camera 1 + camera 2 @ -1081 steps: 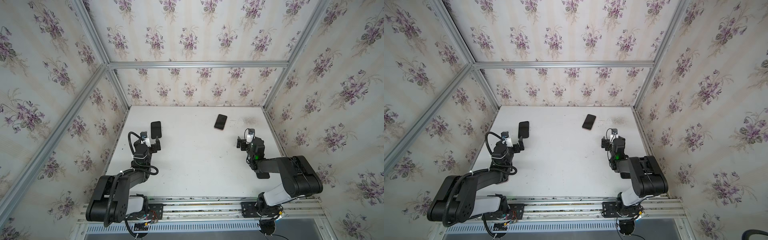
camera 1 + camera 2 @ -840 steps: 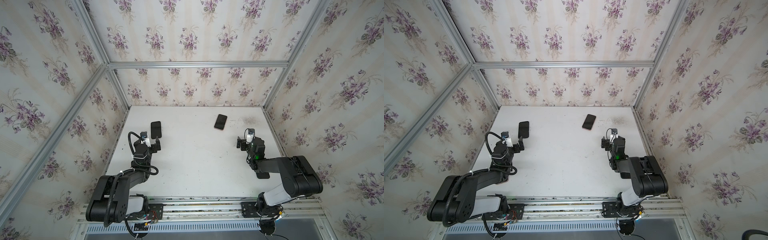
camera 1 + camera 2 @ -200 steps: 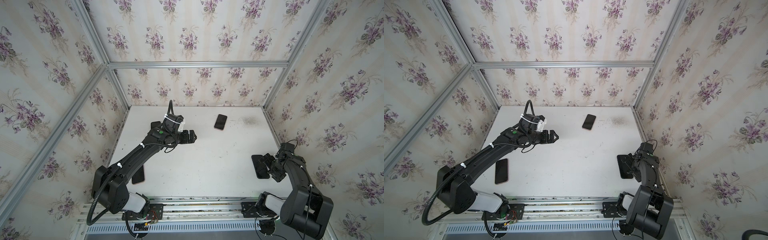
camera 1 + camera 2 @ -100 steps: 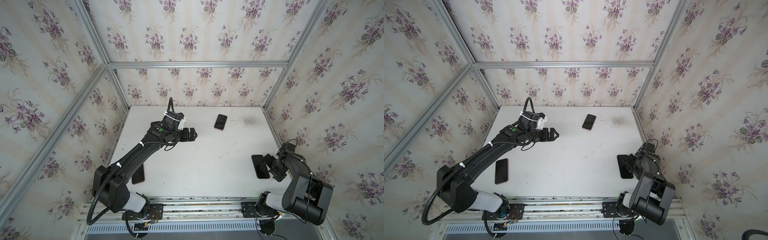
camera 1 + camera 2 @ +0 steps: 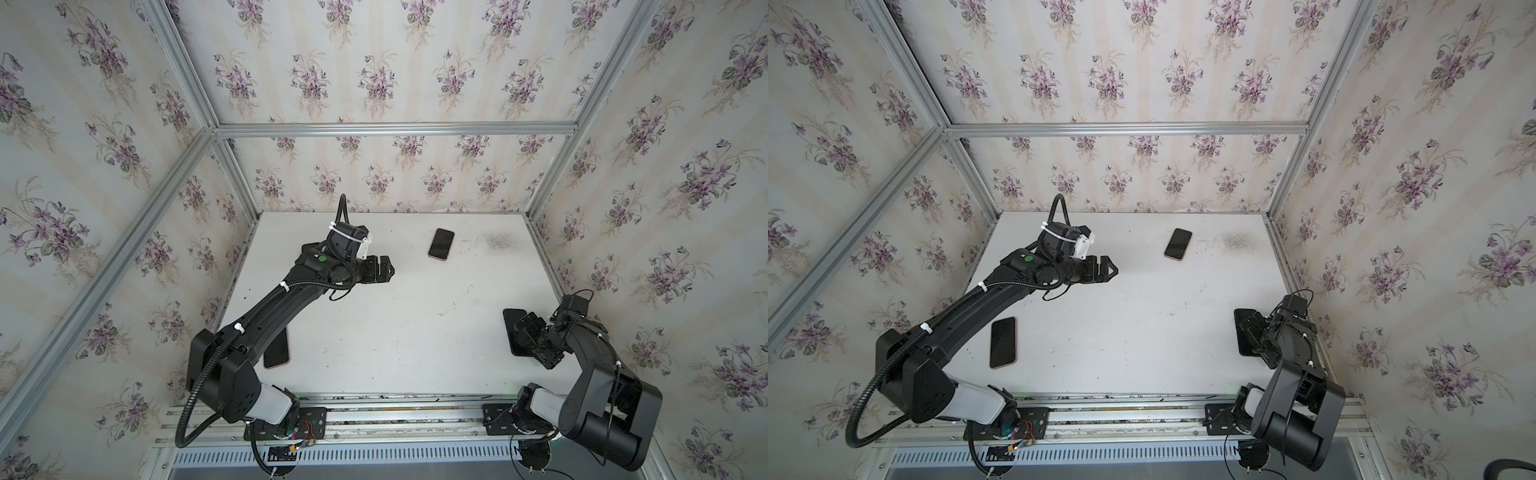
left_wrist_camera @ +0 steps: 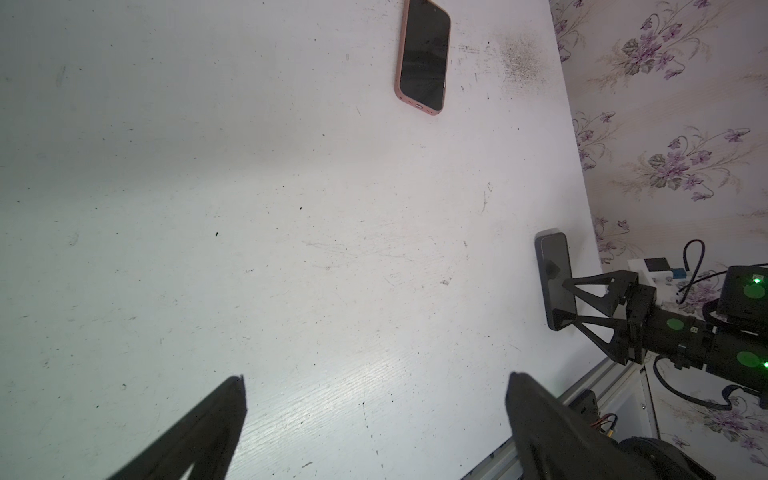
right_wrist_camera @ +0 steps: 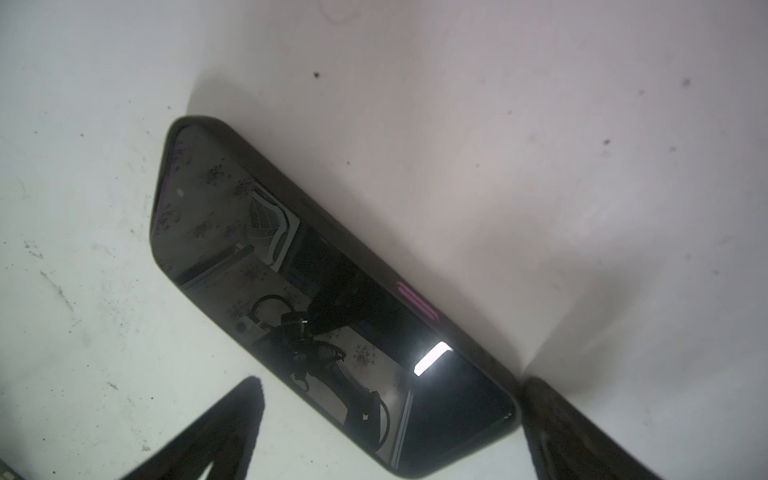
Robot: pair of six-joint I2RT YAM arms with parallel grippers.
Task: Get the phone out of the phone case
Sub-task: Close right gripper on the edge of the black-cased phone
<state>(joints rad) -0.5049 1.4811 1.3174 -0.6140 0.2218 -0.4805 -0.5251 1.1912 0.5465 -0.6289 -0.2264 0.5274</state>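
Note:
A phone (image 7: 332, 291) in a dark phone case (image 7: 266, 166) lies flat by the table's right edge, in both top views (image 5: 510, 322) (image 5: 1241, 320). My right gripper (image 5: 524, 343) (image 5: 1252, 338) (image 7: 390, 384) is open low over its near end, one finger on each side, gripping nothing. My left gripper (image 5: 386, 270) (image 5: 1111, 272) (image 6: 376, 378) hangs open and empty above the table's left middle, pointing right. The left wrist view also shows the dark phone (image 6: 555, 266) under the right gripper's fingers (image 6: 582, 291).
A pink-cased phone (image 5: 441, 244) (image 5: 1178, 244) (image 6: 424, 58) lies face up at the back, right of centre. Another pink-edged phone (image 5: 1003, 342) (image 5: 276, 353) lies at the front left, partly under the left arm. Flowered walls with metal posts close in the white table (image 5: 395, 332).
Since five seconds ago both arms have left their rest poses; the left reached out over the table, the right swung to the dark phone. In the last half second the right gripper has moved a little further left over the dark phone, while the left arm has barely moved.

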